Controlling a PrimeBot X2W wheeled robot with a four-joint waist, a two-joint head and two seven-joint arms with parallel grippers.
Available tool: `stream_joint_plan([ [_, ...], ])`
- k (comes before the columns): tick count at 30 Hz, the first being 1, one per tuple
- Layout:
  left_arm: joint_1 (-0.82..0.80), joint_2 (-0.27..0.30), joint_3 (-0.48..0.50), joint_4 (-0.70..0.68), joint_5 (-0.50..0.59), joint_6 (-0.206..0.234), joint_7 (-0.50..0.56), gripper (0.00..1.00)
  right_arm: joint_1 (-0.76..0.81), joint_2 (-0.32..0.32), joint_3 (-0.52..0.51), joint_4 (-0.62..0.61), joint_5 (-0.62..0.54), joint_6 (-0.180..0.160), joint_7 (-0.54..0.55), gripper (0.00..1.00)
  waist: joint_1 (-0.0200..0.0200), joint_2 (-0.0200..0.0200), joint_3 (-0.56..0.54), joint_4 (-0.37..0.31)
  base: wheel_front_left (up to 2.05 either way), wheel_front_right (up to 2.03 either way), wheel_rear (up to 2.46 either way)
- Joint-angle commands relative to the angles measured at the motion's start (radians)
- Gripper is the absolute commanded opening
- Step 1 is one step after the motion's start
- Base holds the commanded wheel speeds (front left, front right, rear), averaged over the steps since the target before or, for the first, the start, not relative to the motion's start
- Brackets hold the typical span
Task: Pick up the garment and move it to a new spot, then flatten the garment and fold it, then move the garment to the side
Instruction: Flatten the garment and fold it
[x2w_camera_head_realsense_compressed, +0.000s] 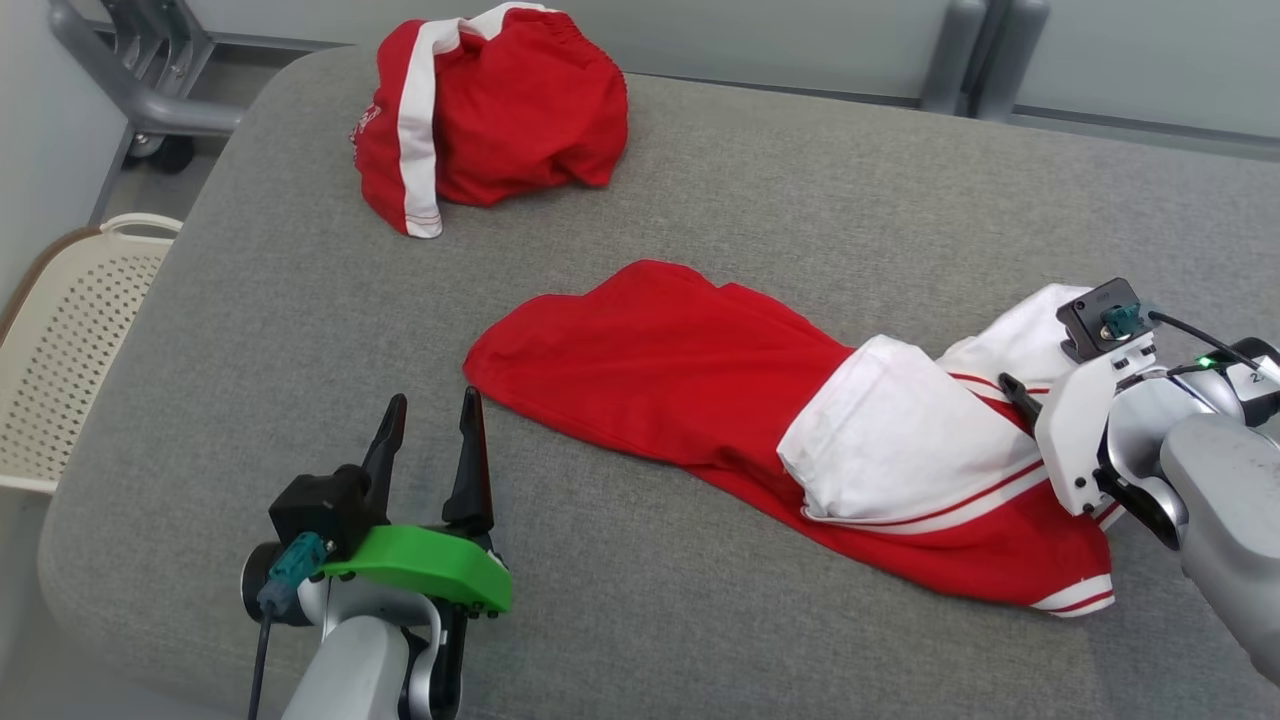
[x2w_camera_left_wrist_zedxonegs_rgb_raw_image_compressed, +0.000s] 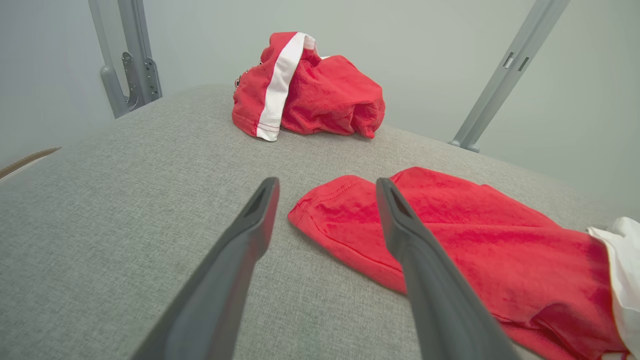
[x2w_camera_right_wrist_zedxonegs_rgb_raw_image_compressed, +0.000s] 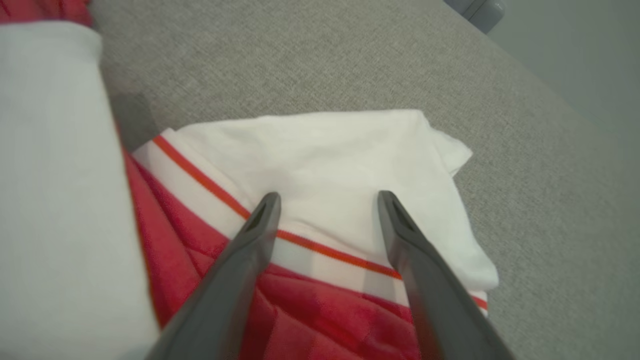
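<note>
The garment (x2w_camera_head_realsense_compressed: 680, 370), red with white sleeves and red-striped cuffs, lies stretched out but rumpled and partly folded over itself on the grey table (x2w_camera_head_realsense_compressed: 300, 300), running from the middle to the right front. My left gripper (x2w_camera_head_realsense_compressed: 434, 398) is open just off the garment's red left end (x2w_camera_left_wrist_zedxonegs_rgb_raw_image_compressed: 475, 235), with nothing between its fingers (x2w_camera_left_wrist_zedxonegs_rgb_raw_image_compressed: 250, 230). Over the white sleeve (x2w_camera_right_wrist_zedxonegs_rgb_raw_image_compressed: 320, 150) at the right end is my right gripper (x2w_camera_head_realsense_compressed: 1015, 390), also open (x2w_camera_right_wrist_zedxonegs_rgb_raw_image_compressed: 328, 196), fingers pointing at the cloth and gripping nothing.
A second red garment with a white stripe (x2w_camera_head_realsense_compressed: 490, 110) lies crumpled at the table's far edge (x2w_camera_left_wrist_zedxonegs_rgb_raw_image_compressed: 310, 90). A cream perforated basket (x2w_camera_head_realsense_compressed: 70, 340) stands beside the table on the left. Grey metal frame legs (x2w_camera_head_realsense_compressed: 150, 80) rise behind.
</note>
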Motion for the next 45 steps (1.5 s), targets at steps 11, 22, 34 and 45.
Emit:
stream_joint_plan([
  [11, 0.007, -0.003, -0.014, -0.063, 0.022, 0.013, 0.000, 1.00, -0.121, -0.006, 0.086, 0.148, 0.042, -0.001, -0.044, 0.00, 0.0000, 0.0107, 0.048, 0.042, 0.00, 0.00, 0.00],
  [22, 0.005, -0.003, -0.022, -0.085, 0.011, 0.022, 0.000, 1.00, -0.359, 0.030, 0.006, 0.293, -0.116, -0.001, -0.262, 0.00, 0.0000, 0.0107, 0.070, 0.041, 0.00, 0.00, 0.00],
  [34, -0.023, -0.003, -0.051, -0.092, -0.006, 0.025, 0.000, 1.00, -0.540, 0.053, -0.116, 0.452, -0.313, -0.001, -0.350, 0.00, 0.0000, 0.0107, 0.095, 0.082, 0.00, 0.00, 0.00],
  [45, -0.031, -0.003, -0.065, -0.098, -0.016, 0.037, 0.000, 1.00, -0.502, 0.110, -0.159, 0.545, -0.376, -0.001, -0.390, 1.00, 0.0000, 0.0107, 0.108, 0.081, 0.00, 0.00, 0.00],
])
